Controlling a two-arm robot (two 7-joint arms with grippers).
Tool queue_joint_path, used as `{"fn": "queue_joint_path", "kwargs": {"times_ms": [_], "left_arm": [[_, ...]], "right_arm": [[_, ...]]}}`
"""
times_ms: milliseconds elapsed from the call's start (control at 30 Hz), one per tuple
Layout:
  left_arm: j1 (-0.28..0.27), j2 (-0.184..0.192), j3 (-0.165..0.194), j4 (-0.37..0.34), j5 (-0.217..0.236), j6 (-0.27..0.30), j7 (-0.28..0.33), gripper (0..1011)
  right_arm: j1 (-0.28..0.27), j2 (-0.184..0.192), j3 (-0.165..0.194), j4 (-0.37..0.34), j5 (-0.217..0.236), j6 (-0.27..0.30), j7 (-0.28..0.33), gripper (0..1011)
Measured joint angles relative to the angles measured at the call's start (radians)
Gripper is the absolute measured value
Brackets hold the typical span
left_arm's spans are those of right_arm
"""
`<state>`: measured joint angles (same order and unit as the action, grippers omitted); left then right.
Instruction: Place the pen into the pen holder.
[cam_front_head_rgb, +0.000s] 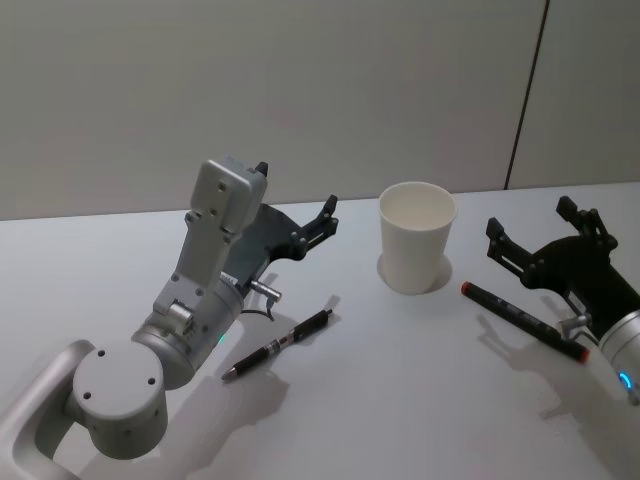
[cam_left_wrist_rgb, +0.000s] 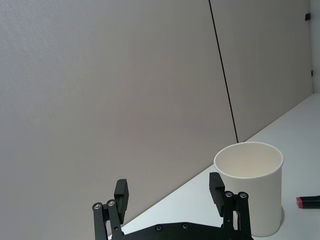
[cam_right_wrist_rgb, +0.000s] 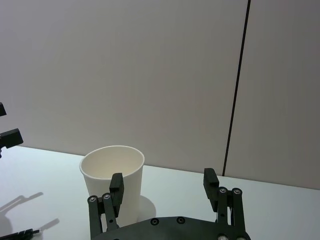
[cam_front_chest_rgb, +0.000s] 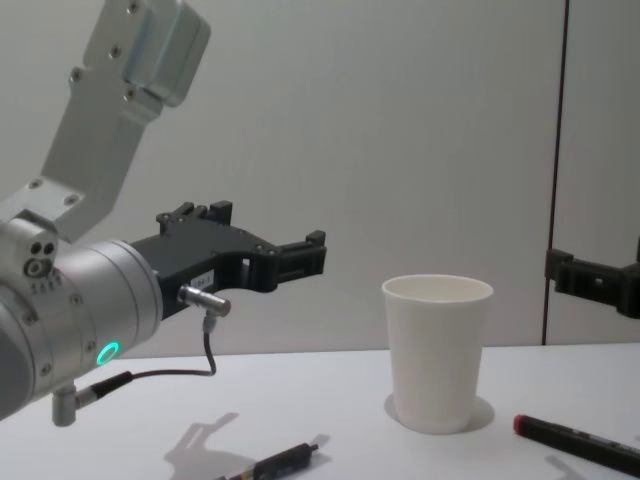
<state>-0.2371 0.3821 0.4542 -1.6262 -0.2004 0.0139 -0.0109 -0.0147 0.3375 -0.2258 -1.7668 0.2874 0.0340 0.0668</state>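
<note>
Choosing a pen comes first: my left pincer (cam_front_head_rgb: 295, 190) hangs open and empty above the bench (cam_front_head_rgb: 400, 410). The black pen (cam_front_head_rgb: 280, 345) lies flat at 8 o'clock of the pen holder (cam_front_head_rgb: 415, 245), the red-capped marker (cam_front_head_rgb: 522, 320) at 4 o'clock, below my open right pincer (cam_front_head_rgb: 530, 220). I'd descend straight, straddle the barrel's middle crosswise, then tip it upright over the rim.

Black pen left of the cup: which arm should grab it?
Left. The left tool, open, hangs near that pen; the right tool is across the cup, by the red-tipped marker.
</note>
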Motion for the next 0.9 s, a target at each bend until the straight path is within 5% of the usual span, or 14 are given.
{"fn": "queue_joint_path", "kwargs": {"times_ms": [900], "left_arm": [[0.0, 0.0, 0.0, 0.0, 0.0, 0.0, 0.0, 1003]], "right_arm": [[0.0, 0.0, 0.0, 0.0, 0.0, 0.0, 0.0, 1001]]}}
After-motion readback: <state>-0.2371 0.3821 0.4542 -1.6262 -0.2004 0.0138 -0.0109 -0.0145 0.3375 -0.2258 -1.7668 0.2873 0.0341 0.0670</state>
